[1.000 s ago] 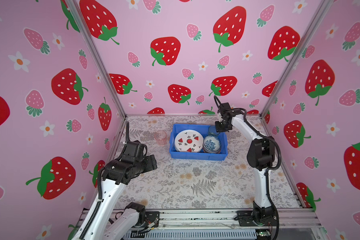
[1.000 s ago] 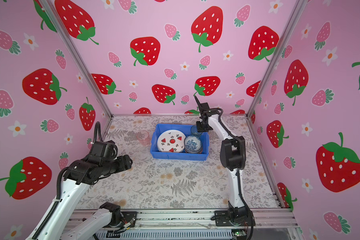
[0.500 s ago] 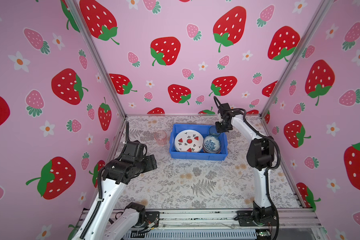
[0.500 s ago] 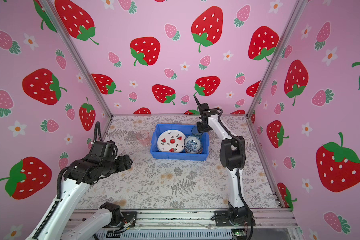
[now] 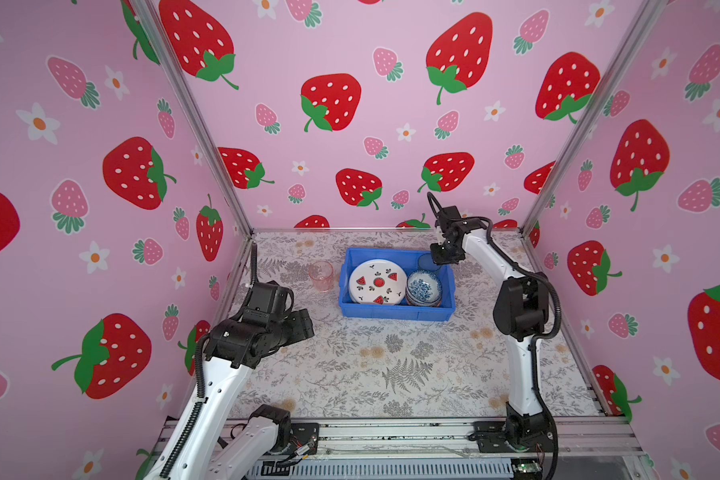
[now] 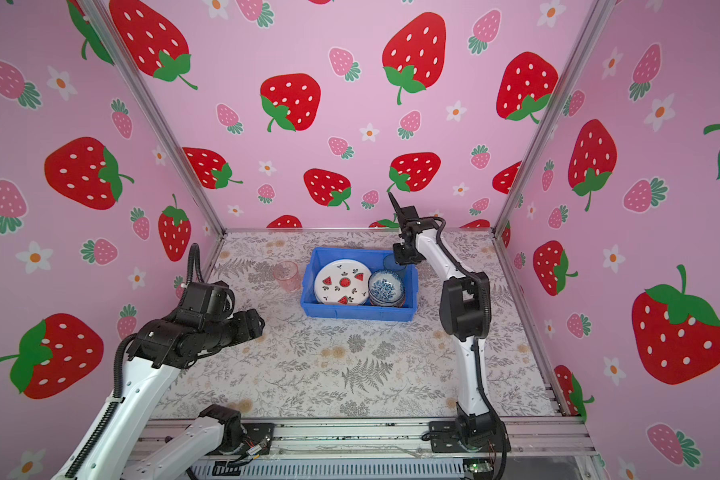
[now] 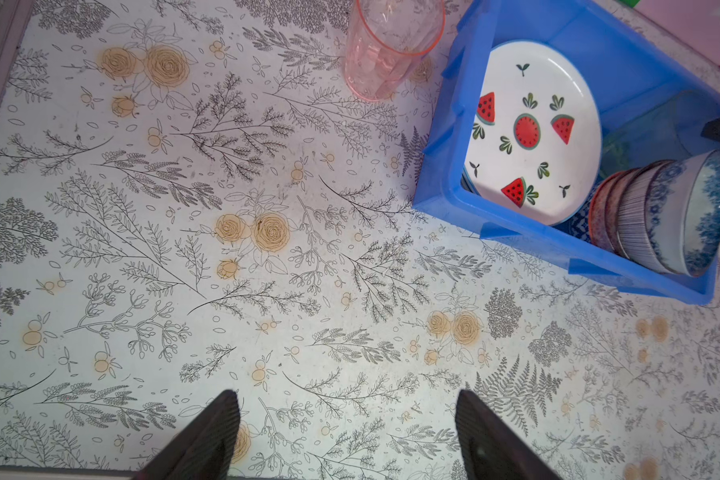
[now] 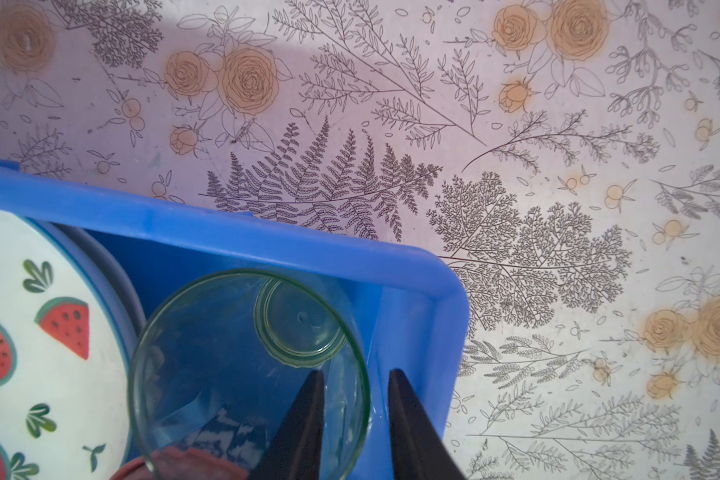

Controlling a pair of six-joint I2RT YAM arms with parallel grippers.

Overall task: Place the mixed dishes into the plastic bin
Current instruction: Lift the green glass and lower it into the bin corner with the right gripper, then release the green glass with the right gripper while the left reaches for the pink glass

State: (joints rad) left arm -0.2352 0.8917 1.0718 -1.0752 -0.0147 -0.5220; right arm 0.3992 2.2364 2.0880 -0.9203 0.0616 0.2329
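The blue plastic bin [image 5: 395,311] [image 6: 358,312] stands at the back middle of the table. In it lie the watermelon plate [image 5: 377,281] [image 7: 533,129] and a stack of bowls with a blue-white one [image 5: 424,286] [image 7: 674,216] uppermost. A green tumbler [image 5: 427,262] [image 8: 300,328] stands upright in the bin's back right corner. My right gripper [image 5: 443,259] [image 8: 354,372] straddles its rim, one finger inside and one outside, with gaps on both sides: open. A pink tumbler [image 5: 321,276] [image 7: 391,54] stands on the table left of the bin. My left gripper [image 5: 304,324] [image 7: 348,399] hangs open over bare table, well short of it.
Pink strawberry walls close the table on three sides, with metal posts at the back corners. The bin's right wall [image 8: 416,332] lies close beside my right gripper's outer finger. The flowered tabletop [image 5: 391,365] stretches in front of the bin.
My right gripper's jaws have parted from the green tumbler's rim, which now stands in the bin. Neither arm has shifted noticeably.
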